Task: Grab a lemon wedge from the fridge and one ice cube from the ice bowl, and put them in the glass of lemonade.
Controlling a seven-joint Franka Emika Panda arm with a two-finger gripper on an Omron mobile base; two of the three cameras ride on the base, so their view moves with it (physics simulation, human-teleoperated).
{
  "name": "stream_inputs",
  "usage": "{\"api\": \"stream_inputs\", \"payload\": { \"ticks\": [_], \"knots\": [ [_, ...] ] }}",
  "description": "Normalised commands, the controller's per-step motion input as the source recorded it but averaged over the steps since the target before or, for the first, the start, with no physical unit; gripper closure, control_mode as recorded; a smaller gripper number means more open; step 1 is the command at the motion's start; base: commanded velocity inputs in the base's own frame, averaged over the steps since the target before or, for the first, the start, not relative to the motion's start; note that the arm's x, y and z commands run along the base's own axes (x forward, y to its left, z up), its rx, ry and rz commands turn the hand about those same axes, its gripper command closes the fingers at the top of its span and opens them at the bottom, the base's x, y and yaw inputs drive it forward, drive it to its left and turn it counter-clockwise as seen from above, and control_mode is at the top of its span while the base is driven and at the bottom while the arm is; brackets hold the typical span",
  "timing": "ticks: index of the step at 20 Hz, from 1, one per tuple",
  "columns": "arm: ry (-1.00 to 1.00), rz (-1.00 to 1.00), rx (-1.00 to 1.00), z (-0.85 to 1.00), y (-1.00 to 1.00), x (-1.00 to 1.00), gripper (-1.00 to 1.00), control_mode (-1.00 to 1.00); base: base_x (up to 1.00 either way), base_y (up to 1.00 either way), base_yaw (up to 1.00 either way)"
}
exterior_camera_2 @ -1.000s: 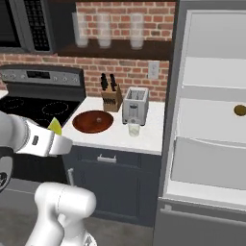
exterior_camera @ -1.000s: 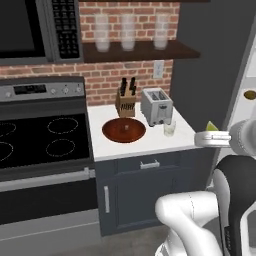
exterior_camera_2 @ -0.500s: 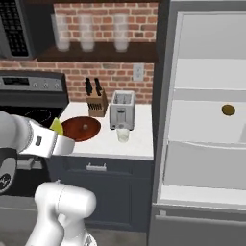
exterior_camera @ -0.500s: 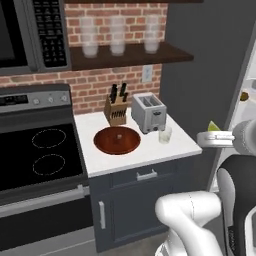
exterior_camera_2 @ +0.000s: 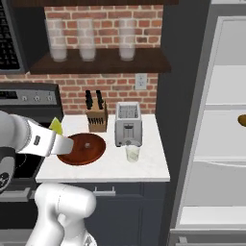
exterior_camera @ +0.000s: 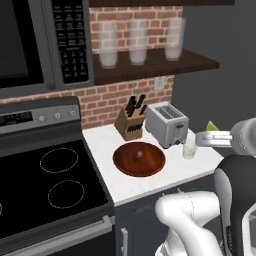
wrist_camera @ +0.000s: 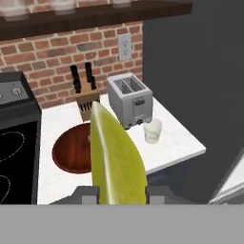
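The gripper (wrist_camera: pixel 116 194) is clamped on the lemon wedge (wrist_camera: pixel 116 159), which stands upright between the two fingertips and rises tall up the middle of the hand view. From the left base view the wedge (exterior_camera: pixel 212 126) peeks up as a small yellow-green tip at the end of the arm, out past the counter's right end, up and to the right of the glass of lemonade (exterior_camera: pixel 189 148). From the right base view it (exterior_camera_2: pixel 56 126) hangs at about 9 o'clock from the ice bowl (exterior_camera_2: pixel 82 148), over the counter's left edge.

On the white counter (exterior_camera_2: pixel 144 166) the glass (exterior_camera_2: pixel 132 153) stands just in front of the toaster (exterior_camera_2: pixel 128 123), near its front face but apart from it. The reddish-brown bowl lies to the toaster's left, with a small pale lump at its middle. A knife block (exterior_camera_2: pixel 96 116) stands behind the bowl against the brick wall.

The fridge (exterior_camera_2: pixel 226 120) stands open at the right, white shelves showing, a brownish round item (exterior_camera_2: pixel 241 119) on one of them.

The microwave keypad (exterior_camera: pixel 72 37) carries small markings, too blurred to read. I can make out no brand or label elsewhere.
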Motion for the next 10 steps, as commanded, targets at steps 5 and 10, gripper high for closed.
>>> {"api": "stream_inputs", "payload": {
  "ticks": [5,10],
  "knots": [
    [0.00,0.00,0.00,0.00,0.00,0.00,1.00,1.00,0.35,0.21,-0.17],
    [0.00,-0.10,0.00,0.00,0.00,0.08,1.00,-1.00,0.04,0.01,-0.03]
  ]
}}
